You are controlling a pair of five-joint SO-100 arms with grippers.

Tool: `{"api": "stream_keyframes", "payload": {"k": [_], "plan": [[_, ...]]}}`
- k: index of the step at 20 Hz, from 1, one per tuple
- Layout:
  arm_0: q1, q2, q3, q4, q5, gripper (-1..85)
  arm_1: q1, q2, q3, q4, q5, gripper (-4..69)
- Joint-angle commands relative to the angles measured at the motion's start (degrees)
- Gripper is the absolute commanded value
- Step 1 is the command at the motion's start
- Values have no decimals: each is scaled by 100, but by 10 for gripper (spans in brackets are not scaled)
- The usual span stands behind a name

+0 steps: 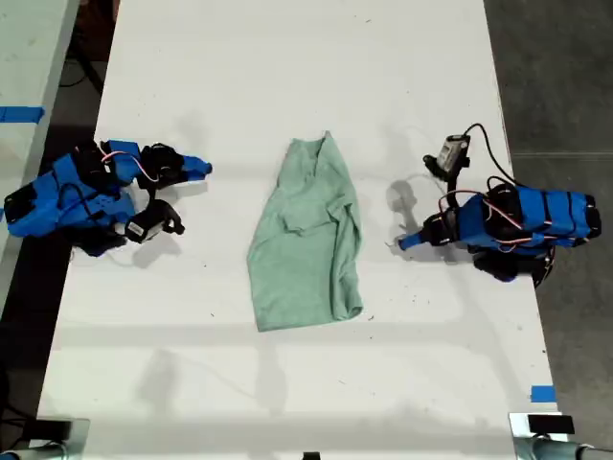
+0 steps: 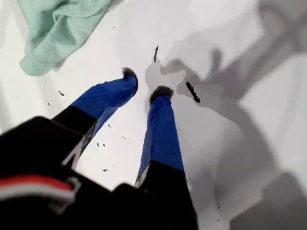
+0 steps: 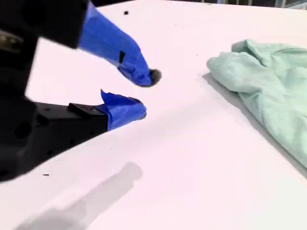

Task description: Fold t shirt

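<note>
Between both arms on the white worktop (image 1: 431,383), the pale mint-green wrinkled cloth t shirt (image 1: 308,240) lies roughly folded lengthwise; further folds remain. My first pincer (image 2: 144,86) and my second pincer (image 3: 144,93) stand parted, empty, clear of it.

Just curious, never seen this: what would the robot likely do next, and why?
Probably reach my second gripper toward the near edge of the t shirt: both it and my first gripper are open, empty and off the cloth.
</note>
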Motion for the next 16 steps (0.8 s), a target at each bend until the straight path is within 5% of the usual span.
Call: {"api": "stream_keyframes", "payload": {"k": [1, 7, 16], "plan": [[694, 26, 246, -97, -35, 126, -62, 62, 316, -149, -721, 83], [1600, 26, 246, -97, -35, 126, -26, 62, 316, -149, -773, 76], [1670, 26, 246, -97, -35, 126, 35, 62, 316, -149, -853, 79]]}}
